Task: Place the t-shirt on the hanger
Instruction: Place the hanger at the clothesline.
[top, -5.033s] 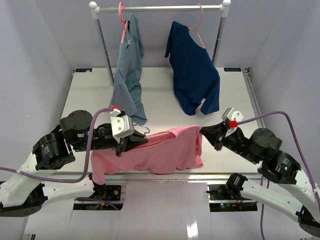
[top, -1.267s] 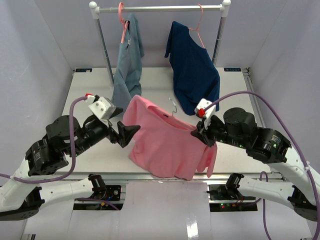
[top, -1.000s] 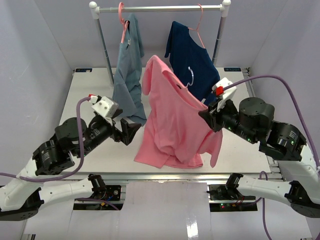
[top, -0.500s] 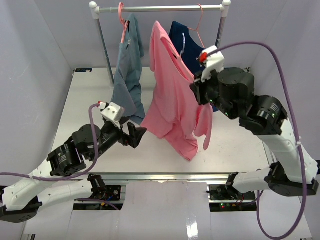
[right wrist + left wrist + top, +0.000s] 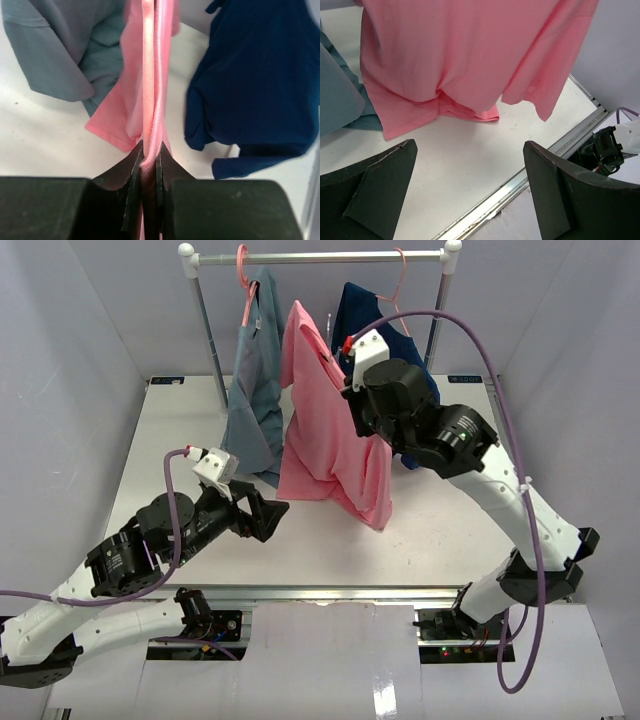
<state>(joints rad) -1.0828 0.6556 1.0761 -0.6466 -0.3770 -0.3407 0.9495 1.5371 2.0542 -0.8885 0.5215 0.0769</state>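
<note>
The salmon-pink t-shirt (image 5: 322,430) hangs in the air between the grey-blue shirt and the navy shirt, its hem just above the table. My right gripper (image 5: 352,390) is shut on its upper shoulder edge; the right wrist view shows a fold of the pink t-shirt (image 5: 150,75) pinched between the jaws of the right gripper (image 5: 148,150). The hanger is hidden inside the shirt except for its thin hook (image 5: 331,320), below the rail. My left gripper (image 5: 266,516) stands open and well above the table, in front of the t-shirt (image 5: 460,55), holding nothing; the left gripper (image 5: 470,157) has bare table between its fingers.
A clothes rail (image 5: 320,256) spans the back. On it hang a grey-blue shirt (image 5: 255,390) on the left and a navy shirt (image 5: 415,380) on the right, partly behind my right arm. The table's front edge (image 5: 520,185) lies below the left gripper.
The right arm has lifted the t-shirt off the table and carried it up and back towards the rail. The left gripper has let go of it and drawn back open.
</note>
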